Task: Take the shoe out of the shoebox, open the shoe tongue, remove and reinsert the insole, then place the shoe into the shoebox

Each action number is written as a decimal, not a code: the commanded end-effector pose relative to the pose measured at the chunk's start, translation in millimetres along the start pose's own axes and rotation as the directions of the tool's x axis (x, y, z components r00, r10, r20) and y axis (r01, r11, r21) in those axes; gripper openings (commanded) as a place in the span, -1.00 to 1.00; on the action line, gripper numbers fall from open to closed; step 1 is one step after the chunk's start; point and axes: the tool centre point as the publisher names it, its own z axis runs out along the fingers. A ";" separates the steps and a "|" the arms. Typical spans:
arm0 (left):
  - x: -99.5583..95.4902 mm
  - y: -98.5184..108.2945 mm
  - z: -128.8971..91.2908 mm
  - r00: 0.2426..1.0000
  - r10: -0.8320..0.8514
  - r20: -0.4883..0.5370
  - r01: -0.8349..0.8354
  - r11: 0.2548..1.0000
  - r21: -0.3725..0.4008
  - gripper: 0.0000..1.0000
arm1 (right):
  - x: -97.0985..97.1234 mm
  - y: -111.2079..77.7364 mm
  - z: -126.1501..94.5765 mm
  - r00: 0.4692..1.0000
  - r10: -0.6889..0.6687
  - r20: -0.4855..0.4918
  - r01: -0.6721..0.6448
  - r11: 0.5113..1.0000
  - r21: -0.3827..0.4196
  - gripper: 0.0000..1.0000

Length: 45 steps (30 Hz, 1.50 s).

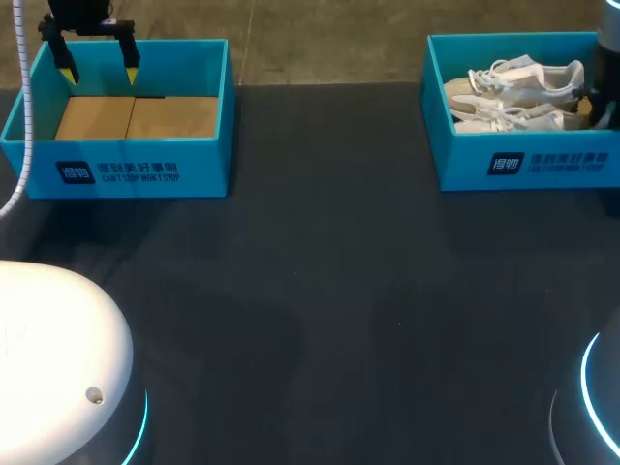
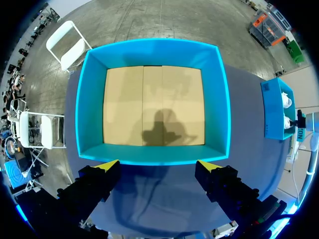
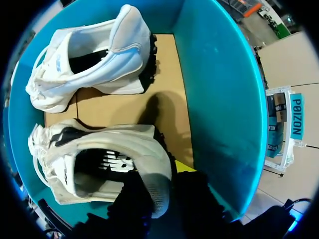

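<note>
The right gripper (image 3: 160,181) pinches the heel of the near shoe (image 3: 114,137) inside the shoebox (image 3: 167,74), second shoe (image 3: 94,55) ahead; best lifted straight up, clear of the wall (image 3: 219,99) beside it; left gripper (image 2: 158,164) spread over the other box (image 2: 154,155).

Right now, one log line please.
left gripper open over empty box | right gripper shut on shoe heel in other box | shoe not yet out
</note>
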 end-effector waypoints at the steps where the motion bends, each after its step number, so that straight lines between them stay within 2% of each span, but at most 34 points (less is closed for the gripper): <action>1: -0.1 0.1 0.0 1.000 0.000 0.000 0.000 1.000 0.000 1.00 | 0.9 -0.8 -12.7 1.000 0.014 0.008 -0.014 1.000 0.000 -1.00; 8: -0.1 0.1 0.0 1.000 0.000 0.000 0.000 1.000 0.000 1.00 | -8.3 -4.6 -46.0 0.999 0.029 0.043 -0.029 0.999 0.016 -1.00; 13: -0.1 0.1 0.0 1.000 0.000 0.000 0.000 1.000 0.000 1.00 | -12.0 -6.9 -78.9 0.996 0.046 0.073 -0.048 0.998 0.026 -1.00; 21: -0.1 0.1 0.0 1.000 0.000 0.000 0.000 1.000 0.000 1.00 | -22.5 -7.0 -129.5 0.988 0.084 0.128 -0.086 0.996 0.010 -1.00; 28: -0.1 0.1 0.0 1.000 0.000 0.000 0.000 1.000 0.000 1.00 | -24.8 -7.6 -162.4 0.988 0.067 0.142 -0.067 0.998 -0.008 -1.00; 37: -0.1 0.1 0.0 1.000 0.000 0.000 0.000 1.000 0.000 1.00 | -17.5 -10.2 -188.1 0.991 -0.002 0.131 0.007 0.999 -0.041 -1.00; 45: -0.1 0.1 0.0 1.000 0.000 0.000 0.000 1.000 0.000 1.00 | -17.5 -10.2 -188.1 0.991 -0.002 0.131 0.007 0.999 -0.041 -1.00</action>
